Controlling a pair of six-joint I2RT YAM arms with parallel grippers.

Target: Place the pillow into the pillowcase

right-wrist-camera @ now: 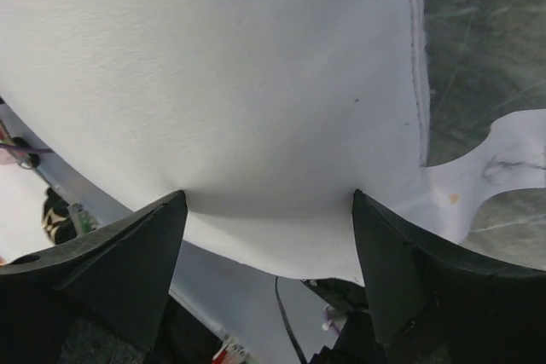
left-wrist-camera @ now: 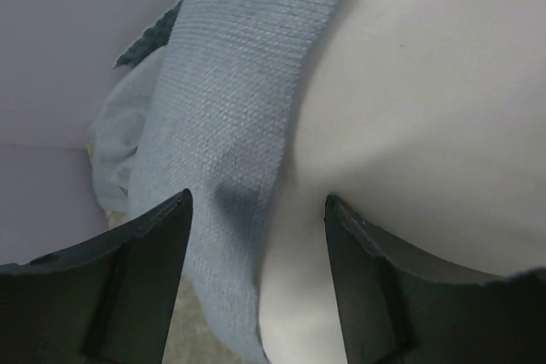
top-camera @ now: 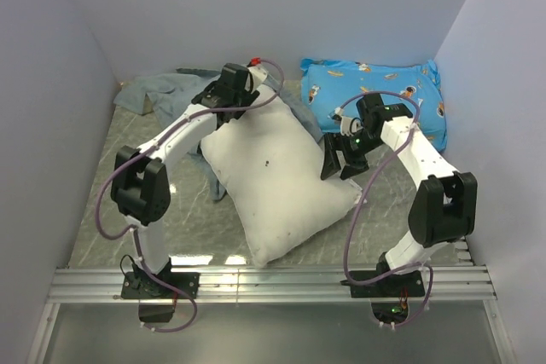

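The white pillow lies puffed up in the middle of the table. The grey-blue pillowcase is crumpled at the back left, and a strip of it runs along the pillow's left side. My left gripper is at the pillow's far left corner. In the left wrist view this gripper is open, with the pillowcase edge and the pillow lying between its jaws, unclamped. My right gripper is at the pillow's right edge. In the right wrist view it is open, its tips against the pillow.
A bright blue cartoon-print cushion lies at the back right, just behind the right arm. Pale walls close in the left, back and right sides. An aluminium rail crosses the near edge. A white tag lies on the marbled tabletop beside the pillow.
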